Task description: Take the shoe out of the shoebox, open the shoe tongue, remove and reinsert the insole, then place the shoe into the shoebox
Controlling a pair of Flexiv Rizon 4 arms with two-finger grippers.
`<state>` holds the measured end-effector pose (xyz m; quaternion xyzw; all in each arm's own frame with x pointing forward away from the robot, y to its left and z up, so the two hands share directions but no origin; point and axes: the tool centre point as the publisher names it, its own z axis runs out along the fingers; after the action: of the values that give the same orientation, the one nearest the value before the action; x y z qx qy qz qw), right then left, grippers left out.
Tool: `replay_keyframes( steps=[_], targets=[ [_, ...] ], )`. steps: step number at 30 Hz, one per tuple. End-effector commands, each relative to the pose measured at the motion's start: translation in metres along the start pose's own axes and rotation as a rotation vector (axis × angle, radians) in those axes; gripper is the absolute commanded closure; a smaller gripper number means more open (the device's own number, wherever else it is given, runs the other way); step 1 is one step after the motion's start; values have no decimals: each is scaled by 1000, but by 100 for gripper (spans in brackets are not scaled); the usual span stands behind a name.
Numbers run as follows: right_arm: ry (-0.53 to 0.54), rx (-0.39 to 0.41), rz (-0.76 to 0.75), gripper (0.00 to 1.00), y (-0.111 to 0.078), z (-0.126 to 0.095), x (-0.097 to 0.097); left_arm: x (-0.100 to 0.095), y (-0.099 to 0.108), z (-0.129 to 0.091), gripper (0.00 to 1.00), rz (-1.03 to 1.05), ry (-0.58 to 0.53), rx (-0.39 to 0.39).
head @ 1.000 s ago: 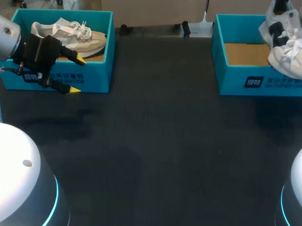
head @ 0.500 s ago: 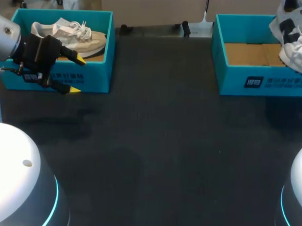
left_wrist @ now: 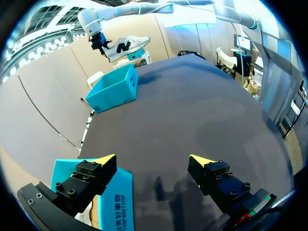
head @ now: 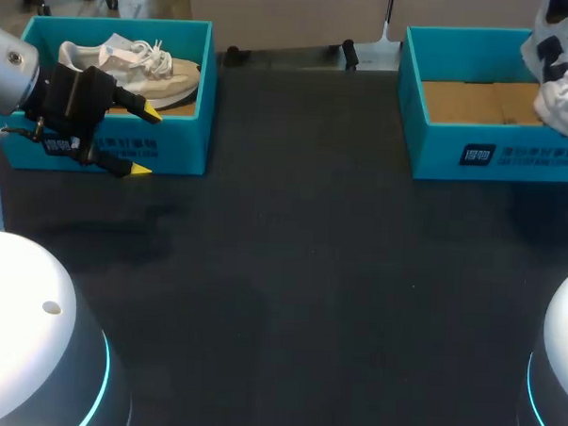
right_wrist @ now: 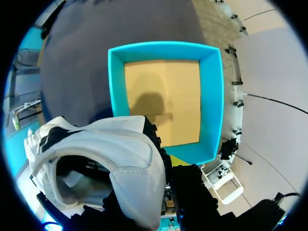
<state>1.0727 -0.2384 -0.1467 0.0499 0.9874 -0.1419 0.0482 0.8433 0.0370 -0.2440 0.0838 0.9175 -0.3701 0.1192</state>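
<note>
the right gripper [left_wrist: 98, 42] is clamped on a white-and-black sneaker [head: 561, 79], lifted over the teal shoebox [head: 456, 150], while the left gripper [left_wrist: 154, 160] hangs spread wide beside the other shoebox [head: 202, 96] with its beige sneaker [head: 130, 63].

Silver arm [head: 8, 64], black bolted claw [head: 145, 143] with yellow tips, white cyan-ringed bases [head: 24, 334].

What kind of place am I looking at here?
Most likely a robotics lab's test bench, not a shop: a left arm and a right arm at a dark table, a teal left shoebox holding a beige shoe, and a white shoe held in the air near the right shoebox.
</note>
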Motion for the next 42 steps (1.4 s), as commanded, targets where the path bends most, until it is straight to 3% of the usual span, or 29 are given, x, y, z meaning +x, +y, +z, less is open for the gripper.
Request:
replay_keyframes(
  steps=[1, 9, 42],
  targets=[
    [22, -15, 1, 100, -11, 15, -12, 0, 0, 0, 0, 0, 1, -3],
    [53, -7, 27, 100, -29, 31, -20, 0, 0, 0, 0, 0, 1, -3],
    [30, 6, 47, 100, -33, 26, -24, 0, 0, 0, 0, 0, 1, -3]
  ],
)
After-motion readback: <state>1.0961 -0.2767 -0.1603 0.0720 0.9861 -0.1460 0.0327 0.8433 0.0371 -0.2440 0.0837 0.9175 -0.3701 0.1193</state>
